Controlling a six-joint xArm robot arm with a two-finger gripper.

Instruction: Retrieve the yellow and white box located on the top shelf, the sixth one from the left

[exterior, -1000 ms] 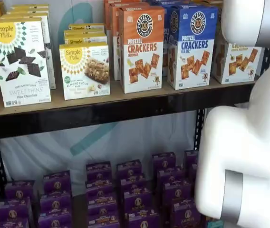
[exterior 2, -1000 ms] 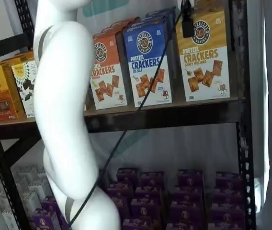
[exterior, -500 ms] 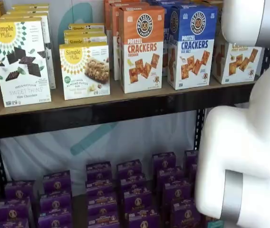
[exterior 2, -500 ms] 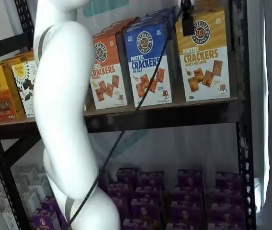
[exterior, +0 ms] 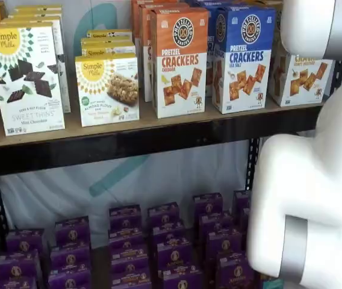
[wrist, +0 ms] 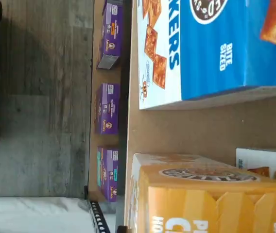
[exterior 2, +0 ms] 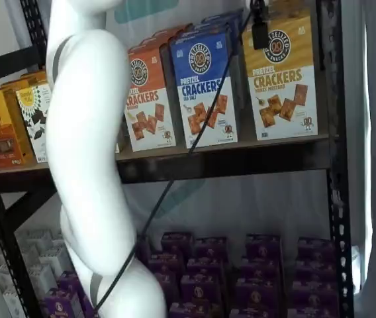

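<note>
The hand (exterior 2: 259, 26) shows in a shelf view only as a black finger hanging from the upper edge with a cable beside it, just above and touching the upper front of the yellow and white box (exterior 2: 281, 79). Only 1 finger is visible, side-on, so I cannot tell whether the hand is open, closed or gripping.

Target location: the yellow and white box stands directly below the hand, on the top shelf (exterior 2: 228, 159), at the end beside the black upright (exterior 2: 330, 99). The blue box (exterior 2: 204, 89) stands just beside it on the side away from the upright, and the orange box (exterior 2: 147, 99) is beyond that. The other shelf view shows only the lower part of the target, the rest being behind the white arm (exterior: 315, 180).

Orientation: the box stands upright with its long axis vertical. The printed face points out over the shelf's front rail. In the wrist view its yellow top flap (wrist: 215, 204) is close under the camera, with bare shelf board between it and the blue box.

Judgement on placement: cartons stand face-out in rows with gaps between them, which leaves room for fingers to come down either side of 1 box. The approach from above fits a narrow upright carton, and the upright beside it leaves little clearance on that side.

Purple boxes (exterior: 159, 241) fill the lower level, well below the hand.
</note>
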